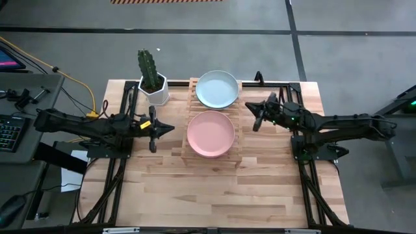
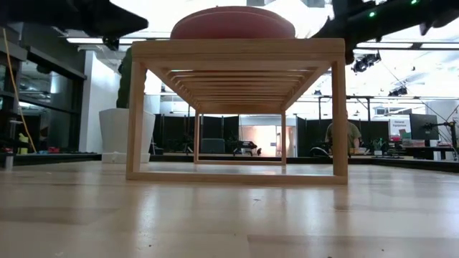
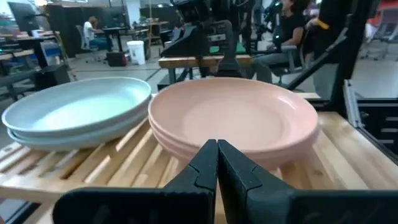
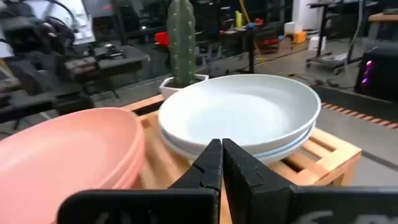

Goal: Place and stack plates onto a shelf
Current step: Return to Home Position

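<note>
Two stacks of plates rest by their bases on the shelf [image 1: 190,155] of pale wooden slats: a pink stack [image 1: 210,133] at its near end and a light blue stack [image 1: 217,88] at its far end. In the low view the shelf [image 2: 237,107] stands on the table with the pink stack [image 2: 233,24] on top. My left gripper [image 1: 170,128] hovers shut, left of the pink stack [image 3: 233,118]. My right gripper [image 1: 248,106] hovers shut, right of the blue stack [image 4: 239,118]. Neither touches a plate.
A cactus in a white hexagonal pot [image 1: 153,79] stands at the shelf's far left corner. Black frame rails [image 1: 312,188] run along the table's left and right sides. Bare wooden tabletop [image 1: 214,195] lies in front of the shelf. People sit in the room behind.
</note>
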